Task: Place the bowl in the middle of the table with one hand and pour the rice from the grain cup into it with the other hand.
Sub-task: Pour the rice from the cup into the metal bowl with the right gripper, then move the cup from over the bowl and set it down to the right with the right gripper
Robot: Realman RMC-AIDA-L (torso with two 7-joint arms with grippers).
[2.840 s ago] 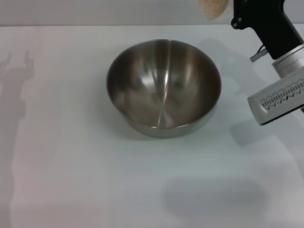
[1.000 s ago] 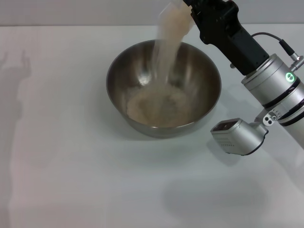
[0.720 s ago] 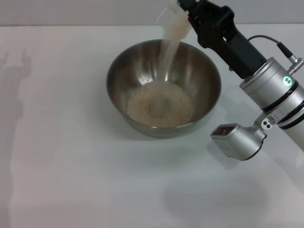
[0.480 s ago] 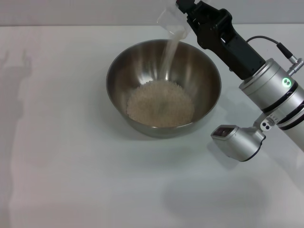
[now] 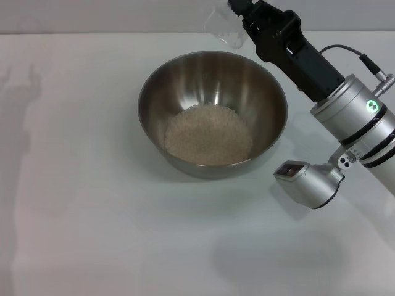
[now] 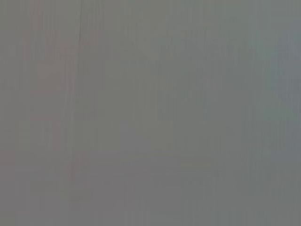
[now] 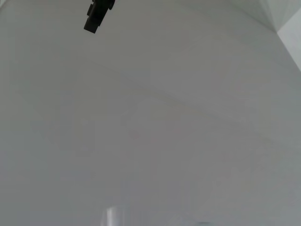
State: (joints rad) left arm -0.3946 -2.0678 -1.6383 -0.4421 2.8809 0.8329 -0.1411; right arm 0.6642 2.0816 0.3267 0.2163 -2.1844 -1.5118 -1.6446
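- Rice [image 5: 208, 134] is lying in a loose pale heap at the bottom of the bowl [image 5: 185, 80], covering the base and leaving the shiny walls bare.
- Bowl is sitting upright on the table [image 5: 92, 216], about mid-table in the head view.
- Right gripper [image 5: 242, 23] is hanging above the bowl's far rim, reaching in from the right, its black body angling up and away from the silver arm with the lit green indicator.
- Its fingers are clamping the cup [image 5: 223, 28], which is tipping steeply with its mouth pointing down toward the bowl.
- Cup is looking clear and empty, with no stream showing between it and the heap.
- Left gripper is not appearing in the head view, and the left wrist view is giving only a flat grey field, so its fingers cannot be told.
- Right wrist view is showing mostly plain white surface, with a small black part [image 7: 98, 14] far off near one edge; what it is cannot be told.
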